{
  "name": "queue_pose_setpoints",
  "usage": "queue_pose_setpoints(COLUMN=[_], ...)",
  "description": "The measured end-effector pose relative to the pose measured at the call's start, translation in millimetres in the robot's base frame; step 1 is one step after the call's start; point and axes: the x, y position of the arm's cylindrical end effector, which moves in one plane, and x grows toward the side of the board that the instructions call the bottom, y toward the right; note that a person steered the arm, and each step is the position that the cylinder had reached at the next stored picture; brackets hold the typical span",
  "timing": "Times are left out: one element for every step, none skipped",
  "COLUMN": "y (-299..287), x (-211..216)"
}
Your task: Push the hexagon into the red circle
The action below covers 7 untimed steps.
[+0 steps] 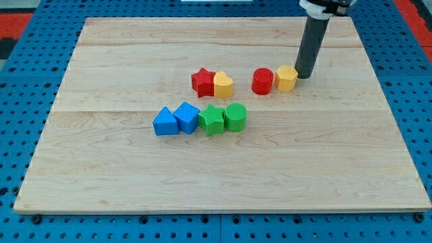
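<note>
My tip (304,75): it is the bottom end of a dark rod that comes down from the view's top right. It sits on the wooden board (223,169), just to the view's right of the yellow hexagon (286,78). It looks like it is touching that block, or almost touching.
Fingers: there are none here, only the plain rod, so nothing is open, shut or holding on to a block.
Yellow hexagon: it sits in the upper right part of the board. Its left side is close to the red circle (262,81). I can see a narrow gap between the two.
Red circle: it is a short round red block. It stands just to the view's left of the hexagon.
Red star (202,82): it is near the middle of the board, up a bit. It is apart from the red circle, toward the view's left.
Yellow heart (223,85): it sits touching the right side of the red star.
Bottom row: four blocks sit side by side below the star and the heart.
Blue triangle (164,122): it is the one farthest to the view's left in the row.
Blue block (187,117): it is next in the row. Its shape looks like a cube turned a bit.
Green star (212,119): it comes after the blue block.
Green circle (235,116): it ends the row on the view's right.
Floor around the board: a blue panel (20,108) with lots of small holes.
</note>
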Motion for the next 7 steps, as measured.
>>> queue_pose_setpoints(y=[0,0,-1,-5,-13,-22,-34], x=[10,12,12,12,13,15,18])
